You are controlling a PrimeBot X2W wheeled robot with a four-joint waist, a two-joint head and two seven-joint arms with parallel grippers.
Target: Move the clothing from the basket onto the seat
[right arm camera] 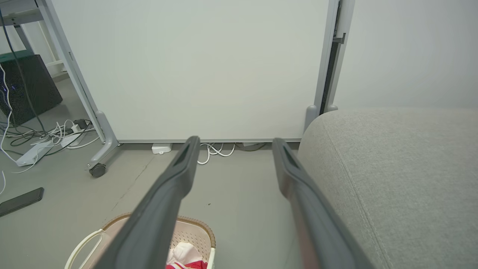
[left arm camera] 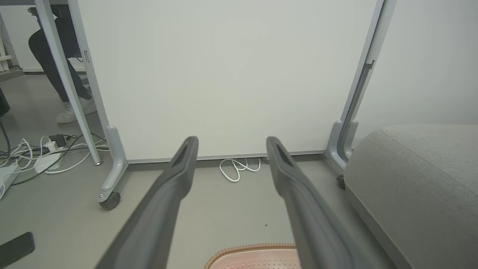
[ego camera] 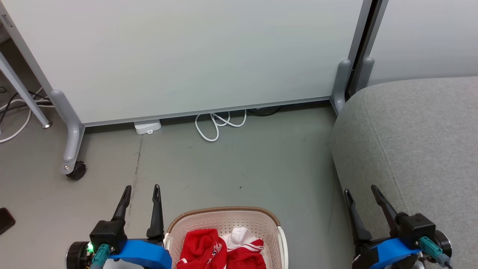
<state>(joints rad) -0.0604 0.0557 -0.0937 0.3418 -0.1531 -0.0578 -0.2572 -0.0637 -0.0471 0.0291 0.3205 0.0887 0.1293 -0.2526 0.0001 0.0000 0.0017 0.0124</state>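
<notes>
The red clothing (ego camera: 220,250) with white trim lies crumpled inside the cream basket (ego camera: 224,216), which stands on the floor at the bottom middle of the head view. The basket's brown rim (left arm camera: 257,247) shows low in the left wrist view, and the basket (right arm camera: 194,233) with a bit of clothing (right arm camera: 185,257) sits low left in the right wrist view. The grey seat (ego camera: 418,149) fills the right side. My left gripper (ego camera: 142,190) is open, just left of the basket. My right gripper (ego camera: 360,192) is open at the seat's near edge, empty.
A white rolling partition (ego camera: 186,56) stands across the back, its caster (ego camera: 76,170) at left. White cable loops (ego camera: 218,125) and a small white box (ego camera: 147,127) lie at its foot. A dark phone (ego camera: 5,220) lies on the floor far left. A person's legs (left arm camera: 56,67) show beyond the partition.
</notes>
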